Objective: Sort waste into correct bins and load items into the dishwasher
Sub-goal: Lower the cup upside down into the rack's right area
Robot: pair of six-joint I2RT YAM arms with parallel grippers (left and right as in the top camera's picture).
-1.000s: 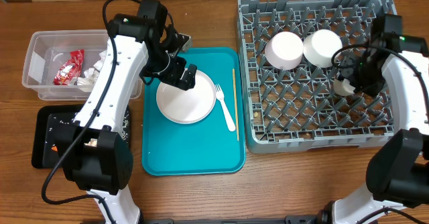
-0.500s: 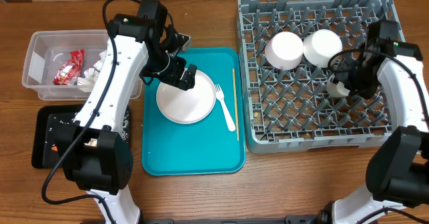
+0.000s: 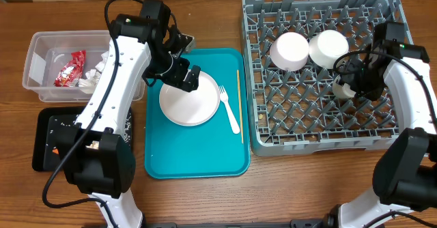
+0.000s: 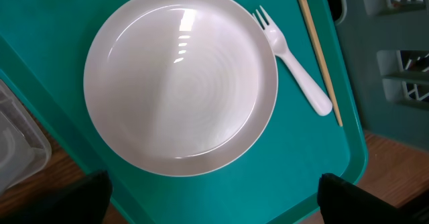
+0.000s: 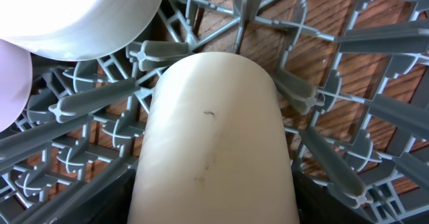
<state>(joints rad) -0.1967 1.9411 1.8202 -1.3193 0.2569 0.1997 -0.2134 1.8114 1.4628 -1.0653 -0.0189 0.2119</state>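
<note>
Nearest us, at the left edge of the wooden bench (image 3: 307, 187), lies the shallow black rectangular tray (image 3: 41, 119), partly hidden by the left arm. Just beside it sits the teal serving tray (image 3: 198, 153), carrying the white round plate (image 3: 191, 105). The white plastic fork (image 3: 230, 110) lies against the plate's right rim, and the thin wooden stick (image 3: 240, 105) lies just right of the fork.

The left end effector (image 3: 184, 79) hovers over the plate's far-left edge. Its fingers (image 4: 74, 197) are spread wide at either side of the wrist view and grip nothing.

Farther back on the left, the clear plastic rectangular tub (image 3: 34, 57) holds the shiny red snack wrapper (image 3: 70, 69) and the crumpled white paper napkins (image 3: 92, 78).

On the right stands the large square grey plastic dish rack (image 3: 321, 136). The right end effector (image 3: 355, 83) is closed on the small white cup (image 3: 343, 89), held upside down over the lattice at mid-rack. We cannot tell whether the cup touches the pegs.

Beyond it, two white bowls (image 3: 289, 51) sit side by side, upturned, in the rack's far half.
</note>
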